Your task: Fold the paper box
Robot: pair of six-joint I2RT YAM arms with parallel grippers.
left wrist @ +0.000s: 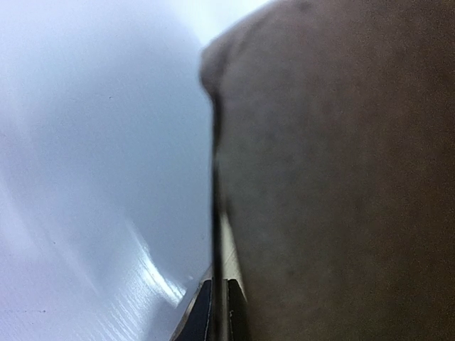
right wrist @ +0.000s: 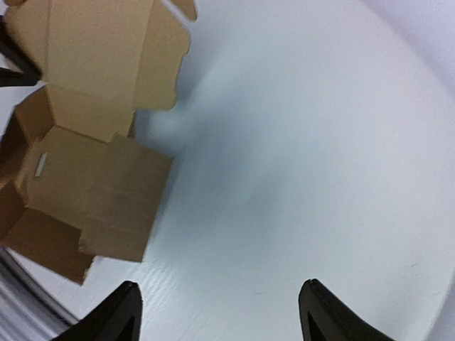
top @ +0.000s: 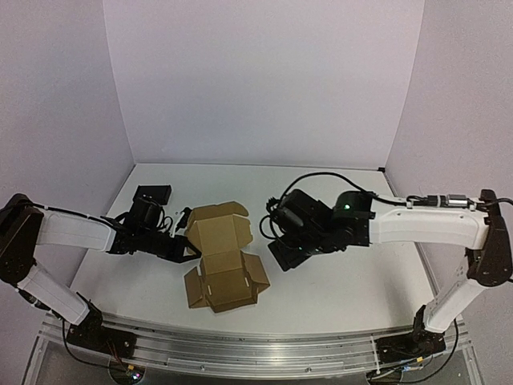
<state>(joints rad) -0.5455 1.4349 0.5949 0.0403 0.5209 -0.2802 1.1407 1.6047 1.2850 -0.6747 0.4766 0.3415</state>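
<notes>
The paper box point(top: 223, 265) is a brown cardboard die-cut, partly folded, lying at the middle of the white table with flaps raised. My left gripper point(top: 186, 249) is shut on a flap at the box's left side. In the left wrist view that flap point(left wrist: 334, 177) fills the right half, its edge pinched between the black fingertips point(left wrist: 201, 316). My right gripper point(top: 280, 255) hovers open just right of the box with nothing between its fingers. The right wrist view shows the paper box point(right wrist: 85, 142) at upper left and my open right gripper point(right wrist: 220, 312) over bare table.
A small black rectangular object point(top: 152, 194) lies at the back left of the table point(top: 337, 297). White walls enclose the back and sides. A metal rail point(top: 240, 353) runs along the near edge.
</notes>
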